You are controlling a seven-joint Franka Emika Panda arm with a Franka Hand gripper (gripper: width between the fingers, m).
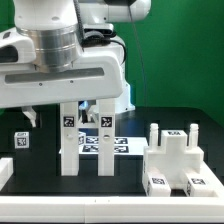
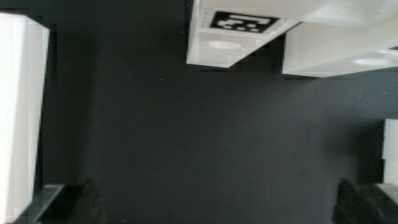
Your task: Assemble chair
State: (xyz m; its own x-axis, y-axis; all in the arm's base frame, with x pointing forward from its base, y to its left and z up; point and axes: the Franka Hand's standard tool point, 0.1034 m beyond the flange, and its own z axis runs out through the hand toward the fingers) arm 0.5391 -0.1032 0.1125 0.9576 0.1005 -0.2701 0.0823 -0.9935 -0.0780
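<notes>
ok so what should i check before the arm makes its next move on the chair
1. Gripper open: ok, jaws stand wide apart.
2. Nothing held: ok, only bare black table shows between the fingers.
3. Tagged post and second post upright: ok.
4. Blocky chair piece on the exterior view's right apart from the arm: ok.
5. Small tagged piece on the exterior view's left standing alone: ok.
6. Gripper lined up on a particular part: cannot tell.
</notes>
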